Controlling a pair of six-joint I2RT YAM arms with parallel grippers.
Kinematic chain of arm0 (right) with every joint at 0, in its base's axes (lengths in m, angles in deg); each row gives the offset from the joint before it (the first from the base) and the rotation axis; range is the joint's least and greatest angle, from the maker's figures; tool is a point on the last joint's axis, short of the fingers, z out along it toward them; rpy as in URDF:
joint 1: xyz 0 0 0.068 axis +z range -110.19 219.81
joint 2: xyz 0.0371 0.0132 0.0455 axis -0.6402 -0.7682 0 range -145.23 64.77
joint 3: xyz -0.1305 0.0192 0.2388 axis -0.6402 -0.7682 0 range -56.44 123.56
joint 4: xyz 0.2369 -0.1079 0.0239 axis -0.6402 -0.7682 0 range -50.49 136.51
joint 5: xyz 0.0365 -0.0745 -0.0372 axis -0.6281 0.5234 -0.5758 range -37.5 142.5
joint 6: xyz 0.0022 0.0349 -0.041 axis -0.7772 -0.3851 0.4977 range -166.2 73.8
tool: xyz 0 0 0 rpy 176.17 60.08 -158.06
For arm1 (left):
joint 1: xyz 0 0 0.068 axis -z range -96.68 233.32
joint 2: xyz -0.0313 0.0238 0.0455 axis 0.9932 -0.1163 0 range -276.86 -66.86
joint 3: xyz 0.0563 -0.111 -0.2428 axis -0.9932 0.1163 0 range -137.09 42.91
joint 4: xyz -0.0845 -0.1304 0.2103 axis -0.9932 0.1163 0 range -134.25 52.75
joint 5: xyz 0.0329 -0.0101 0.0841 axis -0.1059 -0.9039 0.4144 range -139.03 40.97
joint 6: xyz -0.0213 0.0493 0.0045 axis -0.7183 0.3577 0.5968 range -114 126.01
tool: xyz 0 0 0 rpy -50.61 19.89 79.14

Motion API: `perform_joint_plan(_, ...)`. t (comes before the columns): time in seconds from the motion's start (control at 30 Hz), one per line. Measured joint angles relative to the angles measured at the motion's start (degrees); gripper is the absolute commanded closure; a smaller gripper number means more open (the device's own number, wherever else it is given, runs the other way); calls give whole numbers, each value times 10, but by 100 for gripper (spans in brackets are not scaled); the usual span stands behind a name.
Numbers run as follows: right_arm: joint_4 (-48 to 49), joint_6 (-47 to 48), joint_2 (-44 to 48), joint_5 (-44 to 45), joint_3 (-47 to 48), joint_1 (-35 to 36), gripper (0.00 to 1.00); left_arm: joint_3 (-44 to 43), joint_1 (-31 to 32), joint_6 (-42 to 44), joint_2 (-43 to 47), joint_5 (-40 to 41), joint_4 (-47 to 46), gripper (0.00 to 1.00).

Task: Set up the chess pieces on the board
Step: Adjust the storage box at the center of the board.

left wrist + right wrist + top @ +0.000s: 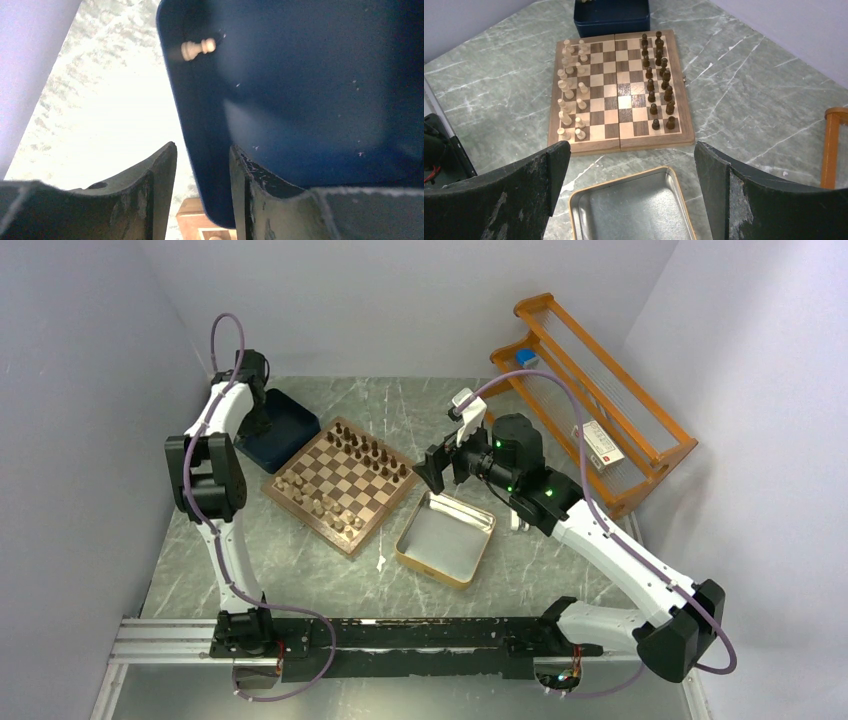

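The board (300, 508) lies mid-table with dark chess pieces (659, 80) in two rows on one side and pale chess pieces (571, 85) in two rows on the other. Its corner (192, 212) shows in the left wrist view. One pale pawn (198, 48) lies on its side inside the navy tray (290, 430). My left gripper (202, 165) straddles the tray's wall (210, 165), one finger inside and one outside with a gap beside the wall, part open. My right gripper (631, 165) hangs wide open above the silver tin (634, 210), holding nothing.
The gold-rimmed tin (430, 570) sits just right of the board's near corner. An orange wooden rack (600, 400) holding a small box stands at the back right. Grey walls close in on the left and right of the marbled table.
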Motion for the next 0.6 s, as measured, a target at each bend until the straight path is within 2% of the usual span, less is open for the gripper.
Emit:
perform_joint_plan(0.27, 4, 4, -3, -14, 1, 0, 0, 47, -10, -16, 25, 6, 10, 51)
perform_joint_plan(0.6, 9, 3, -3, -21, 1, 0, 0, 66, -28, -10, 25, -5, -8, 74)
